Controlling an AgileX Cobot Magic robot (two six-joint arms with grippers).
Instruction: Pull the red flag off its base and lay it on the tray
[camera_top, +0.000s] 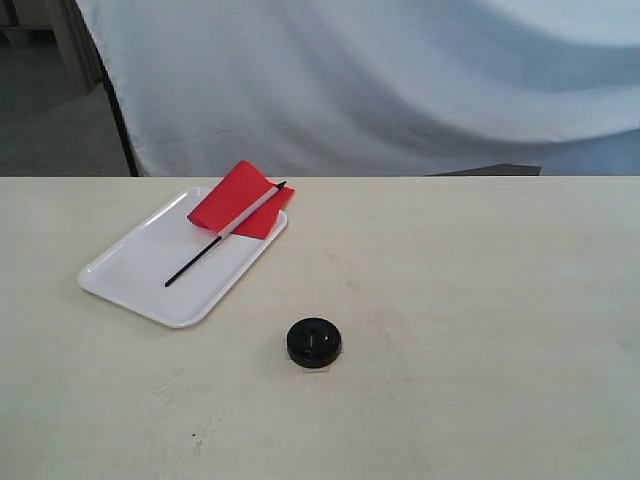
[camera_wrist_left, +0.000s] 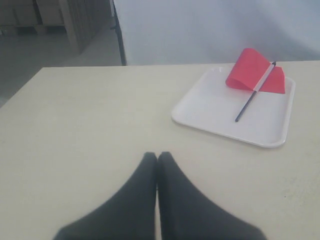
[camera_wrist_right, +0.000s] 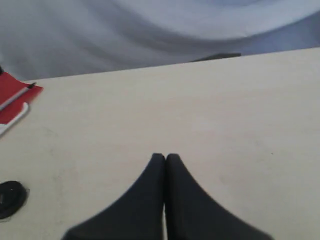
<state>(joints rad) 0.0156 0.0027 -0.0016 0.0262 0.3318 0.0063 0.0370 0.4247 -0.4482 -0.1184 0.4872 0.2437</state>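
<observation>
The red flag (camera_top: 240, 205) lies flat on the white tray (camera_top: 140, 280) at the left of the table, its pole slanting across the tray and the cloth at the far corner. The round black base (camera_top: 314, 341) sits alone on the table in front, right of the tray. In the left wrist view the flag (camera_wrist_left: 252, 75) and tray (camera_wrist_left: 210, 107) are far from my left gripper (camera_wrist_left: 157, 156), which is shut with nothing in it. My right gripper (camera_wrist_right: 165, 157) is shut and empty too, with the base (camera_wrist_right: 10, 197) off to one side. Neither arm appears in the exterior view.
A pale blue-white cloth backdrop (camera_top: 380, 80) hangs behind the table's far edge (camera_top: 450, 177). Bare beige tabletop (camera_top: 480, 300) spreads to the right of the base and in front of it.
</observation>
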